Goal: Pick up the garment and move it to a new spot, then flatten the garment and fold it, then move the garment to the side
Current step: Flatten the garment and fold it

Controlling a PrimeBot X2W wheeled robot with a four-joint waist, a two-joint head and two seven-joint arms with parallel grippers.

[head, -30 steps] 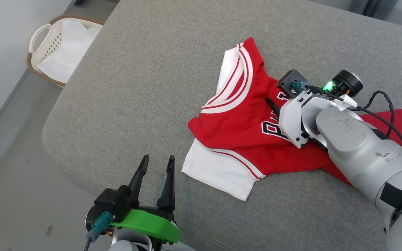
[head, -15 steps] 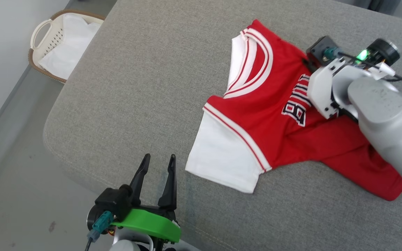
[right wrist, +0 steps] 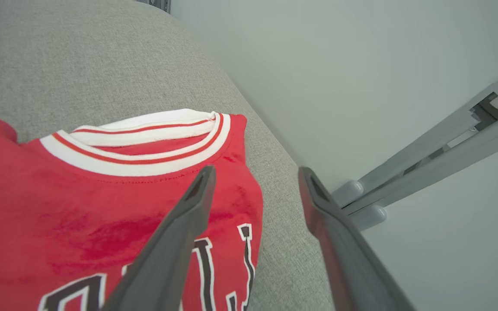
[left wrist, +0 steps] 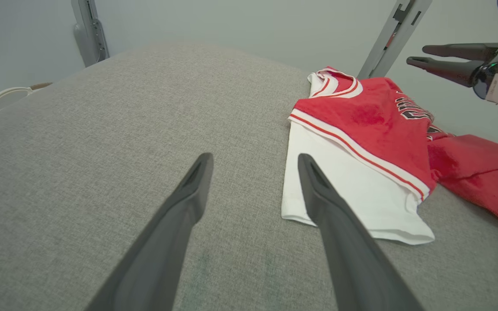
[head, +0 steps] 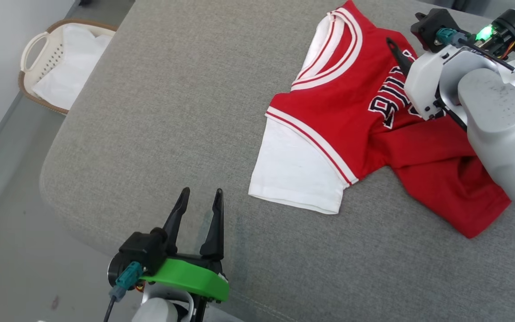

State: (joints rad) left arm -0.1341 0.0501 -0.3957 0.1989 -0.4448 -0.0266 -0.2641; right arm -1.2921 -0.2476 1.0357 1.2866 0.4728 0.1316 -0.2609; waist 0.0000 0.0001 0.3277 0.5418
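Surface: grey woven cushion (head: 172, 112) with a rounded front edge and a stitched seam, spreading across most of the head view.
Left gripper (head: 202, 191): lower left of the frame, on a green collar, two dark fingers standing wide apart with nothing between them, over the cushion's near edge and well apart from the cloth.
Garment (head: 351, 112): red jersey with black-and-white lettering, striped white trim and white sleeves, lying rumpled on the cushion from centre right to upper right. One white sleeve lies flat at the near side, the collar points to the top of the frame, and the red body trails to the lower right beneath the pale right forearm.
Right gripper (right wrist: 256, 169): upper right of the head view, over the lettering just below the collar. Its fingers are spread wide and empty, held above the cloth in the left wrist view.
Basket (head: 54, 53): upper left, on the floor beside the cushion, with a white cloth (head: 67, 67) inside.
Background: pale wall, with grey metal legs (right wrist: 426, 172) beyond the cushion's far edge.
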